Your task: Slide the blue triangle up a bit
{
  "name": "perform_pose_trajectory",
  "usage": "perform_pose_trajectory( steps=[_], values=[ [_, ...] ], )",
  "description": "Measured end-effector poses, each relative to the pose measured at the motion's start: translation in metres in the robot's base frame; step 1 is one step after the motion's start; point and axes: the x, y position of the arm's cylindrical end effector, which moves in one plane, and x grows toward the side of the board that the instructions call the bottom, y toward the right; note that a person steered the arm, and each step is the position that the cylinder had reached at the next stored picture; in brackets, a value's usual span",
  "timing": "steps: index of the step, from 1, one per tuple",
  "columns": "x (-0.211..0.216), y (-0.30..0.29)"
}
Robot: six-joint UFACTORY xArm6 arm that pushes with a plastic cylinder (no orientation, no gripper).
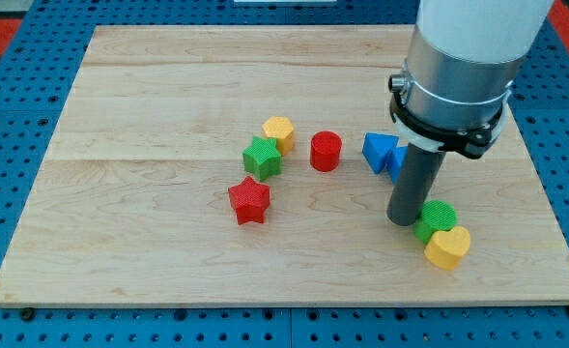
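Note:
The blue triangle (379,151) lies on the wooden board, right of centre. Another blue block (399,159) sits just to its right, partly hidden behind my rod. My tip (403,220) rests on the board below the blue triangle, a short gap apart from it. The tip is right beside the green round block (438,217) on its left side.
A yellow heart block (447,247) lies below the green round block. A red cylinder (326,151) stands left of the blue triangle. A yellow hexagon (279,130), a green star-like block (262,157) and a red star (249,200) cluster at the centre. The board's right edge (545,184) is near.

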Motion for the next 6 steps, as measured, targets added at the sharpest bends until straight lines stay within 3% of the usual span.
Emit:
perform_pose_trajectory(
  steps=[4, 6],
  values=[
    [-0.097, -0.021],
    [-0.108, 0.043]
  ],
)
